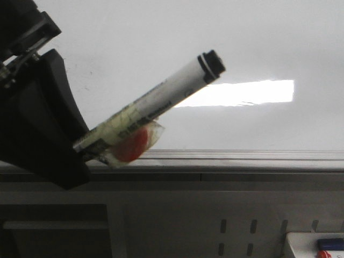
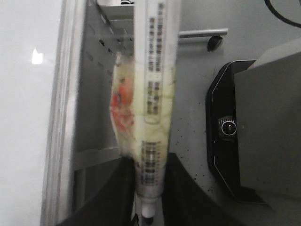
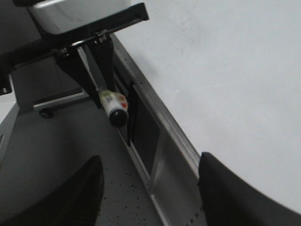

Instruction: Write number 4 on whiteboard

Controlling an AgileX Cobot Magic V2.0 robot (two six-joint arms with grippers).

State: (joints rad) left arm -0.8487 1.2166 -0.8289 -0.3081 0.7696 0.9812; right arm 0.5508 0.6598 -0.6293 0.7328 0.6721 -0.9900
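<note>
My left gripper is shut on a white marker with a black far end and clear tape over a red patch. The marker rises slanted in front of the whiteboard. In the left wrist view the fingers clamp the marker, which runs beside the board's grey edge rail, off the whiteboard. The right wrist view shows the marker held clear of the whiteboard. My right gripper is open and empty above the rail. The number 4 is out of view.
A bright rectangular glare lies on the board. A small white tray with coloured items sits at the lower right. A black housing with a round lens stands beside the marker on the speckled grey surface.
</note>
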